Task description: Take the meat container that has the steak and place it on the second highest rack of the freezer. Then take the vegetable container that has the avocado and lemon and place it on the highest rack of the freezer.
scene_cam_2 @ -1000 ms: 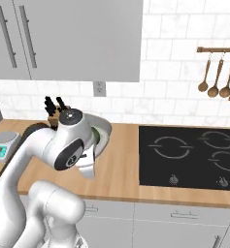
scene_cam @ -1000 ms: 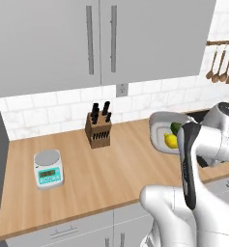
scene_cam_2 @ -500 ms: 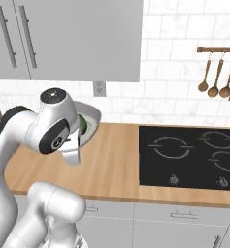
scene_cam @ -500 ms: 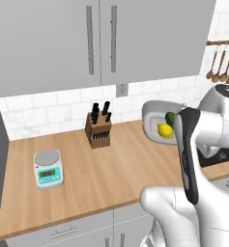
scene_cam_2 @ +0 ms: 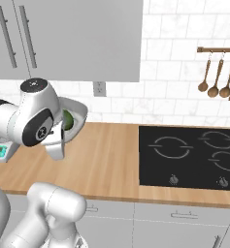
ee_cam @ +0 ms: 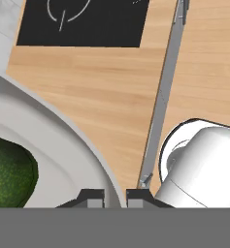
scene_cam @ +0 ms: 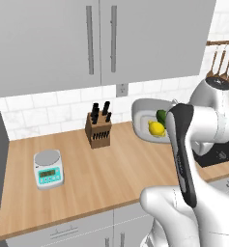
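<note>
The white arm is reared up high over the wooden counter (scene_cam: 111, 169), elbow folded, forearm angled down across the front of the left base view. The gripper (ee_cam: 115, 196) is pinching the rim of the pale vegetable container (scene_cam: 144, 116), its fingertips (ee_cam: 93, 197) either side of the wall in the hand view, jaws nearly together. The container is up off the counter, held roughly upright with the open face upward. Inside it the lemon (scene_cam: 156, 128) sits low, bright yellow, with the dark green avocado (scene_cam: 162, 116) just above, touching it. From the right base view the container's edge peeks out behind the arm's big joint, a sliver of avocado showing. Left on the counter stand a knife block (scene_cam: 98, 129) by the tiled wall and a kitchen scale (scene_cam: 49, 168) nearer the front; its display is too small to read. A black cooktop (scene_cam_2: 189, 155) lies to the right.
</note>
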Tool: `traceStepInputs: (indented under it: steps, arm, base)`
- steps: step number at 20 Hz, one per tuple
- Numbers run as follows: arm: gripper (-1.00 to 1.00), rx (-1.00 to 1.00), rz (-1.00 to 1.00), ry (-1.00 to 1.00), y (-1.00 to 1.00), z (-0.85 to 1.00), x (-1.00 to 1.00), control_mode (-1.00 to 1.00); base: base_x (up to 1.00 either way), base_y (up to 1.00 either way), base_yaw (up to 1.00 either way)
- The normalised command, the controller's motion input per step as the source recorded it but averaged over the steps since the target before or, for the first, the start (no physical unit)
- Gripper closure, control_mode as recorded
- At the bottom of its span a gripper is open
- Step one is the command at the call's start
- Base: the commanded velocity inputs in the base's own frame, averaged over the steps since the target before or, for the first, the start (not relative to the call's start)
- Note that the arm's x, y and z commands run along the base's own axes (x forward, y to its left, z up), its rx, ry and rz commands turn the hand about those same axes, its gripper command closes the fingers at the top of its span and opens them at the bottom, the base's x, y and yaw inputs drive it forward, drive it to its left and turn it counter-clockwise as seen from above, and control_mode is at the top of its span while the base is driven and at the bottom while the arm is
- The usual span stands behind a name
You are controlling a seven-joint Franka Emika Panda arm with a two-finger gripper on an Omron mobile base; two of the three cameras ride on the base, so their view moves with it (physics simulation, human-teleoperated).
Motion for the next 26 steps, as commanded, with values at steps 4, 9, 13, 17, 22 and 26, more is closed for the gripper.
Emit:
traceStepInputs:
  steps: [4, 9, 13, 17, 22, 26]
  arm:
    - [1.0, 0.0, 0.21, 0.0, -0.11, 0.0, 0.0, -1.0]
    - [1.0, 0.0, 0.24, 0.0, -0.27, 0.0, 0.14, -1.0]
    - [1.0, -0.02, 0.12, 0.0, -0.02, 0.0, 0.06, -1.0]
    - [1.0, -0.07, -0.01, -0.01, 0.11, -0.03, 0.0, -1.0]
    - [1.0, -0.01, -0.15, 0.0, 0.02, 0.0, 0.0, -1.0]
    - [1.0, 0.0, -0.07, 0.0, 0.0, 0.0, 0.0, -1.0]
  base:
    - [0.0, 0.0, 0.0]
    - [0.0, 0.0, 0.0]
    - [0.0, 0.0, 0.0]
    - [0.0, 0.0, 0.0]
    - [0.0, 0.0, 0.0]
    - [0.0, 0.0, 0.0]
